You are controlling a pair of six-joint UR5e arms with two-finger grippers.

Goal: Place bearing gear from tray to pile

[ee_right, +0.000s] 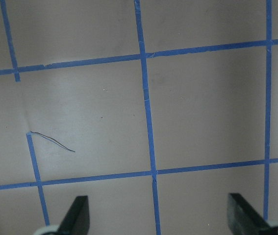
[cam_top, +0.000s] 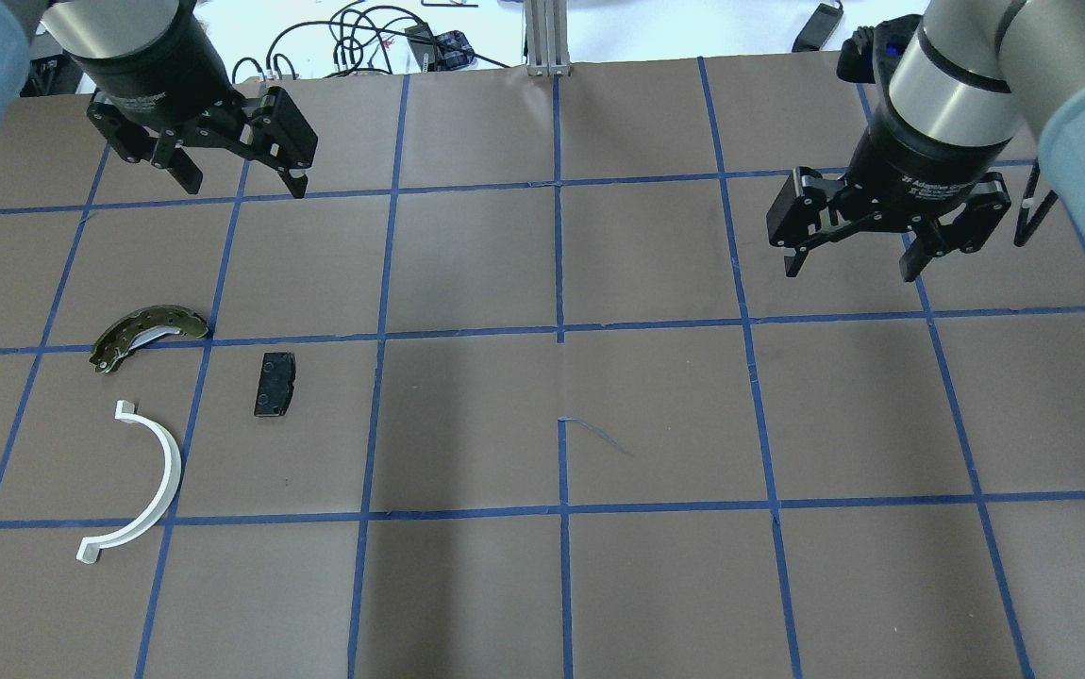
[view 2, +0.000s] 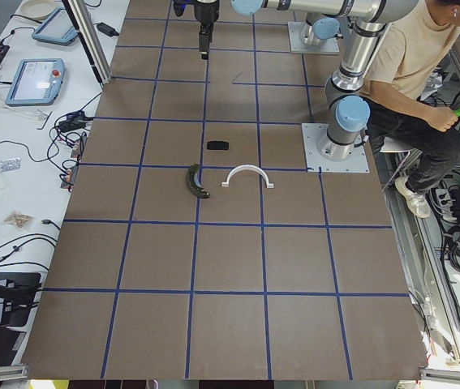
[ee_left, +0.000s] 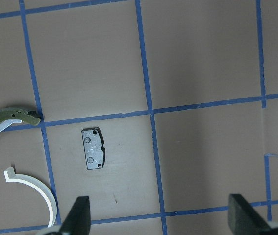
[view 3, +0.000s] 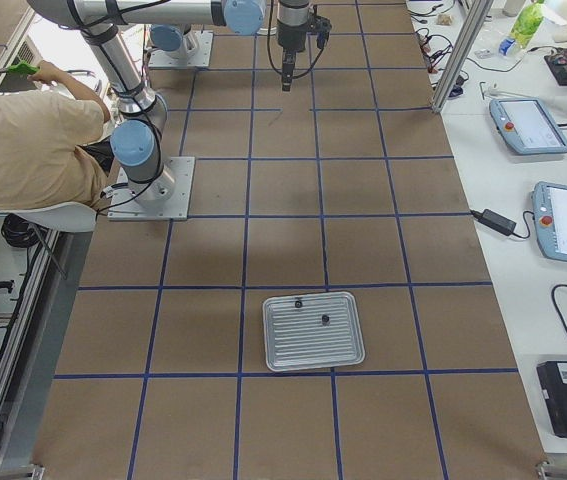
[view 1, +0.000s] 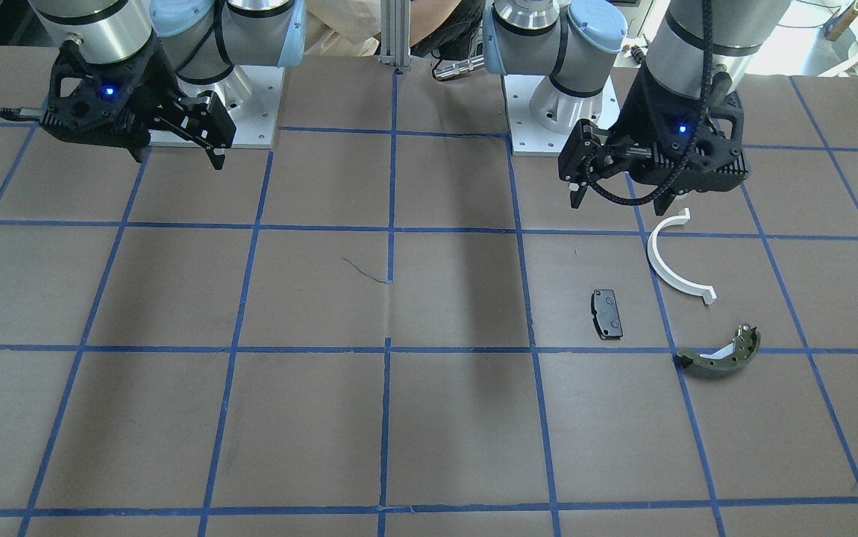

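The tray (view 3: 281,356), a ribbed metal one, lies at the table's end on my right side and shows whole only in the exterior right view. Two small dark parts (view 3: 324,320) rest on it, too small to tell which is the bearing gear. The pile is a white half-ring (cam_top: 151,481), a black pad (cam_top: 275,384) and an olive brake shoe (cam_top: 148,332). My left gripper (cam_top: 244,187) hangs open and empty above the table beyond the pile. Far from the tray, my right gripper (cam_top: 849,272) is also open and empty.
A person (view 2: 424,65) sits behind the robot bases. A side bench holds tablets (view 2: 35,81) and cables. A loose strand of blue tape (cam_top: 599,436) lies at the table's middle. Blue tape lines grid the brown table (cam_top: 656,585).
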